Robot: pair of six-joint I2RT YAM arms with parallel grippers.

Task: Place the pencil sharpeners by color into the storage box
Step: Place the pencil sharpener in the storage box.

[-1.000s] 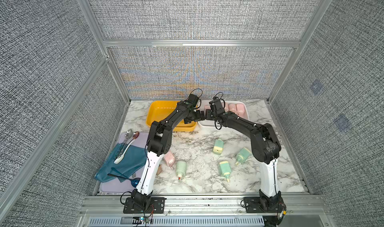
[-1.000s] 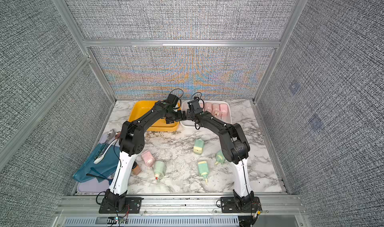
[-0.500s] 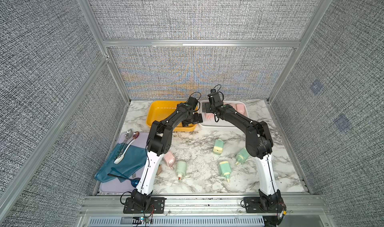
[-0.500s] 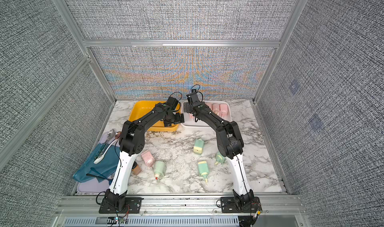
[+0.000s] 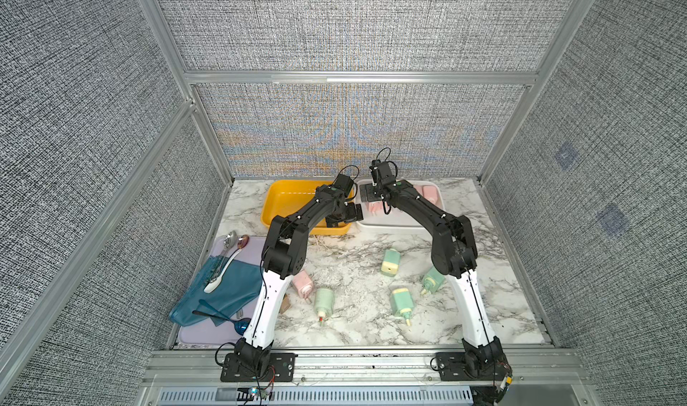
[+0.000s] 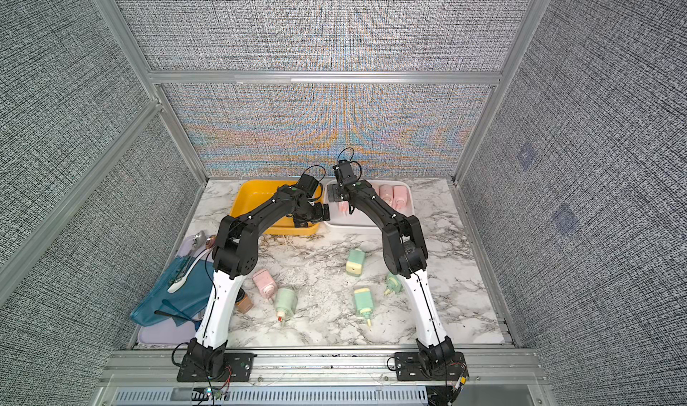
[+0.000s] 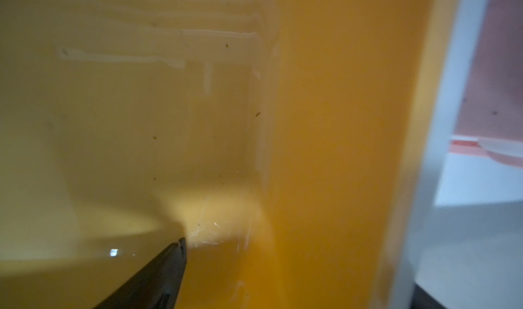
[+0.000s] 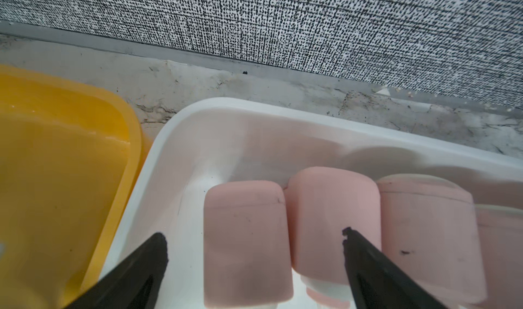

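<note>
Straddling a pink sharpener (image 8: 246, 237) in the white tray (image 8: 175, 140), the right gripper (image 8: 254, 237) has its fingers (image 8: 141, 268) spread wide, clear of it on both sides. Three more pink sharpeners (image 8: 331, 222) lie in a touching row beside it. The left gripper (image 5: 345, 214) sits low in the yellow box (image 5: 277, 203), at the near corner just beside the tray. Both fingers show in the left wrist view, with nothing against them, and the jaws stand released. On the marble table (image 5: 353, 329), four green sharpeners (image 5: 390, 263) lie apart, cranks sticking out. A lone pink sharpener (image 5: 303, 283) lies by the left arm. Any print on them is too small to read.
</note>
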